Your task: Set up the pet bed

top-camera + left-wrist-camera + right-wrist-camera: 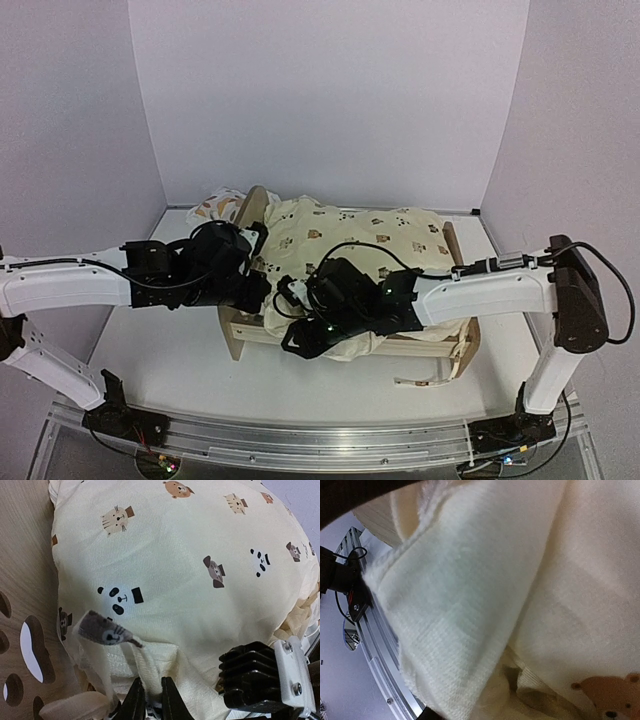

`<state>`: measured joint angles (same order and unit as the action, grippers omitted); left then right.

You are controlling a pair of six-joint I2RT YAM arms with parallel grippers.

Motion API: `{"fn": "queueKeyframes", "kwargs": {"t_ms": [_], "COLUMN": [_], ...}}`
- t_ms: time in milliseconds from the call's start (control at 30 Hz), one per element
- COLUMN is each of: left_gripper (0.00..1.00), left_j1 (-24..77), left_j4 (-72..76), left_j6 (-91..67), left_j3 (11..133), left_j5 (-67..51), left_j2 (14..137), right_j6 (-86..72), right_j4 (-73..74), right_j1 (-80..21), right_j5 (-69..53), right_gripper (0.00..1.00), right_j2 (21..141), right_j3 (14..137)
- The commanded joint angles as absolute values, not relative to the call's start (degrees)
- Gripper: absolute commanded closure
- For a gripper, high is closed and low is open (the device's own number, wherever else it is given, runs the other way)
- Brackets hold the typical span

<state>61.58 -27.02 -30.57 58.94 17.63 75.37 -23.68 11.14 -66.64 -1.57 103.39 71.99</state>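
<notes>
L hand (151,694) clenched on quilt (190,555) edge strip, by left end board of pet bed (440,345). R hand (305,335) at quilt's near edge, grip can't tell. Bed sits mid desk (170,350), quilt over it.

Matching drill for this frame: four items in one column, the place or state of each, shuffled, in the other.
1 quilt
2 pillow
3 pet bed
4 left gripper

A shut on a fabric fold
B plywood, with paw cutouts
C cream animal print, draped over the bed
D leaf print, past the bed's left end

Pairs: 1-C, 2-D, 3-B, 4-A
</notes>
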Motion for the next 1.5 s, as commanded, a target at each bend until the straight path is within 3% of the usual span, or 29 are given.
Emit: {"fn": "queueKeyframes", "kwargs": {"t_ms": [0,633,867,1133,1467], "left_gripper": [0.87,0.87,0.87,0.87,0.87], "left_j1": [61.6,61.6,61.6,61.6,61.6], "left_j4": [-28.7,-31.2,-31.2,-30.7,-30.8], "left_j6": [-31.4,-31.6,-30.9,-30.2,-29.8], "left_j3": [62.2,62.3,63.1,63.9,64.4], "left_j5": [17.7,18.1,19.0,19.5,20.5], "left_j2": [71.8,69.1,68.5,69.4,68.6], "right_j6": [-19.6,-16.5,-10.6,-6.0,-2.5], "right_j4": [9.6,9.4,4.3,-5.4,-17.5], "right_j1": [-64.7,-61.2,-61.3,-61.9,-63.1], "right_j5": [10.8,8.4,-13.5,-21.6,-9.9], "right_gripper": [0.69,0.62,0.62,0.52,0.51], "right_j2": [100.9,97.2,98.2,99.2,104.8], "right_j3": [73.2,76.9,75.6,72.6,70.7]}}
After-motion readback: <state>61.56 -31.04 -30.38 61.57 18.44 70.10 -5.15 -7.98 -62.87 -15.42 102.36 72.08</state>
